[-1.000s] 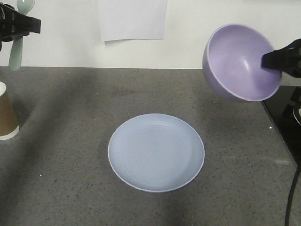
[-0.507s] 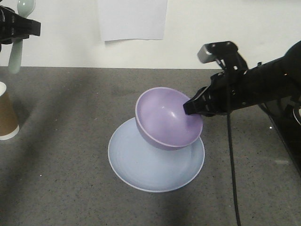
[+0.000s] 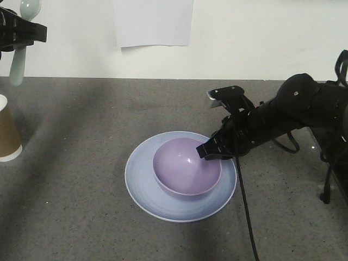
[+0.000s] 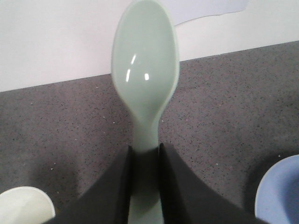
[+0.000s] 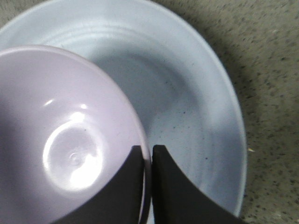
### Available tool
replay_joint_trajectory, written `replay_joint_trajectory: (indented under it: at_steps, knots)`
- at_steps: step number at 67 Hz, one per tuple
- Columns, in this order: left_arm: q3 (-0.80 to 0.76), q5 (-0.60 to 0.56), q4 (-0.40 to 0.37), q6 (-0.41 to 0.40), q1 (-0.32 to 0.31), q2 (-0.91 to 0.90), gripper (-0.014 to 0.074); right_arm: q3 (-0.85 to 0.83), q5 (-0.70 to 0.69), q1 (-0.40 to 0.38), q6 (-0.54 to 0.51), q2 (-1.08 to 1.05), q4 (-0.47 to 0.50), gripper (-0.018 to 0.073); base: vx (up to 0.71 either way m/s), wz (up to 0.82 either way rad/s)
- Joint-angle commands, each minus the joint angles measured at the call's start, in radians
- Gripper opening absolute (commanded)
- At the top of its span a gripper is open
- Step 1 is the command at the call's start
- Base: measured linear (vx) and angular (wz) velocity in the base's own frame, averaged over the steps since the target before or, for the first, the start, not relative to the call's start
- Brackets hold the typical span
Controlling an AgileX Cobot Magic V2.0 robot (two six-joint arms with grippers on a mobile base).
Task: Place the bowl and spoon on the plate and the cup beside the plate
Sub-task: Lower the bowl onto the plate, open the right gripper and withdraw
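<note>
A: What does the bowl (image 3: pixel 186 173) look like?
B: Smooth plastic, quite glossy, with bright highlights in its bottom. The plate (image 3: pixel 138 180) is smooth too, but its sheen is duller and it shows faint rings.
A: And the spoon (image 4: pixel 145 70)?
B: Glossy plastic, with small glints on the scoop.
A: The bench (image 3: pixel 81 217)?
B: Matt, finely speckled grey, stone-like and slightly grainy.
A: The cup (image 3: pixel 7 133)?
B: Brown paper, matt. The fingers (image 5: pixel 180 191) on the bowl's rim look like dull black plastic.
</note>
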Motion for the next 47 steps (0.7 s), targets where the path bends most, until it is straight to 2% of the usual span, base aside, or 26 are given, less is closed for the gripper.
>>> replay_joint_trajectory:
  at_steps: [1, 11, 32, 47]
  knots:
    - [-0.028, -0.056, -0.007, 0.000, -0.007, -0.034, -0.0006, -0.032, -0.038, 0.010, 0.018, -0.036, -0.012, 0.0062, 0.00, 0.00]
    - [-0.028, -0.056, -0.007, 0.000, -0.007, -0.034, -0.0006, -0.032, -0.043, 0.017, 0.018, -0.036, -0.023, 0.0130, 0.00, 0.00]
    - [-0.028, -0.056, -0.007, 0.001, -0.007, -0.034, -0.0006, -0.034, -0.050, 0.017, 0.018, -0.040, -0.023, 0.0361, 0.00, 0.00]
    - [-0.028, -0.062, -0.006, 0.001, -0.007, -0.034, -0.0006, -0.110, 0.011, 0.017, 0.018, -0.061, -0.023, 0.0392, 0.00, 0.00]
